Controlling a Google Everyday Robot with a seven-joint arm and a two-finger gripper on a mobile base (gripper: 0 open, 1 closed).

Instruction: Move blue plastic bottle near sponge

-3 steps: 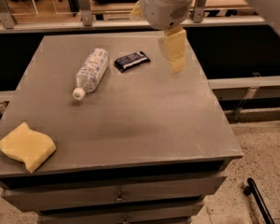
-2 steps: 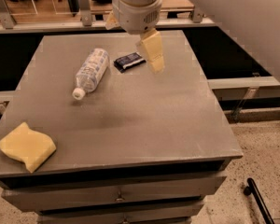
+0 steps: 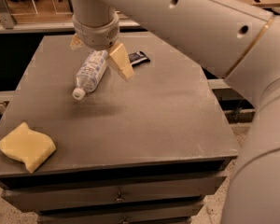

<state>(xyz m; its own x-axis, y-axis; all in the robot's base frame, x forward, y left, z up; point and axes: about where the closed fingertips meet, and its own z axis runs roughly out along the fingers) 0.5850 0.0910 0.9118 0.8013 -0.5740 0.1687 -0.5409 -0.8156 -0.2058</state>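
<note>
1. The gripper [image 3: 100, 59] hangs over the back left part of the table [image 3: 158, 120], its two yellowish pads [image 3: 122, 62] spread wide and holding nothing.
2. The blue plastic bottle [image 3: 89, 74] lies on its side right under that spread, between the pads. Its white cap points toward the front left and its far end is hidden under the wrist. From where I stand I can't quite tell whether either pad touches it.
3. Just beside the right pad, toward the back, lies a flat dark wrapper [image 3: 139, 57], apart from the bottle.
4. The sponge [image 3: 27, 146] sits at the front left corner, close to the front edge and well apart from the bottle. Between them is bare grey tabletop.
5. The middle, the front and the right side of the top are open too.
6. The thick pale arm [image 3: 210, 27] sweeps in from the right, above the table's right edge.
7. Below the top are drawer fronts [image 3: 117, 197], and speckled floor [image 3: 210, 213] shows at the lower right.
</note>
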